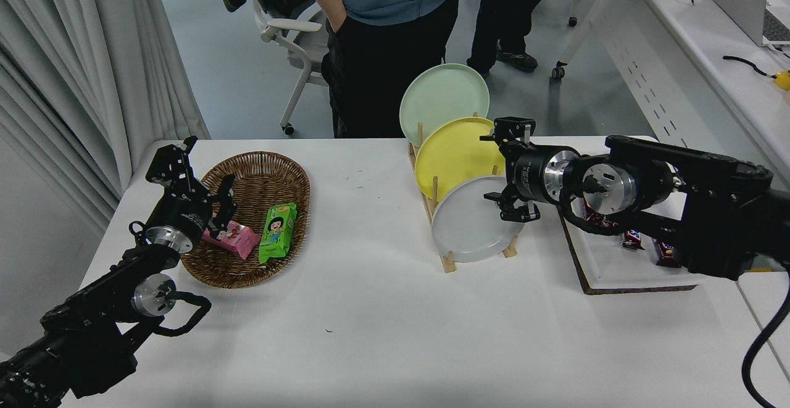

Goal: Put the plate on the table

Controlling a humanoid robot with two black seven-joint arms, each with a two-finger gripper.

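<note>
Head view: the black right gripper (pixel 503 170), fingers spread, sits at the upright round pale grey plate's (pixel 472 223) upper right rim; the parked left gripper (pixel 197 176), fingers open, is well apart.

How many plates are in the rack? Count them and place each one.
3, all standing on edge in the wooden rack: the pale green plate farthest back, the yellow plate in the middle, the grey plate nearest, with the right gripper at its upper right edge.
</note>
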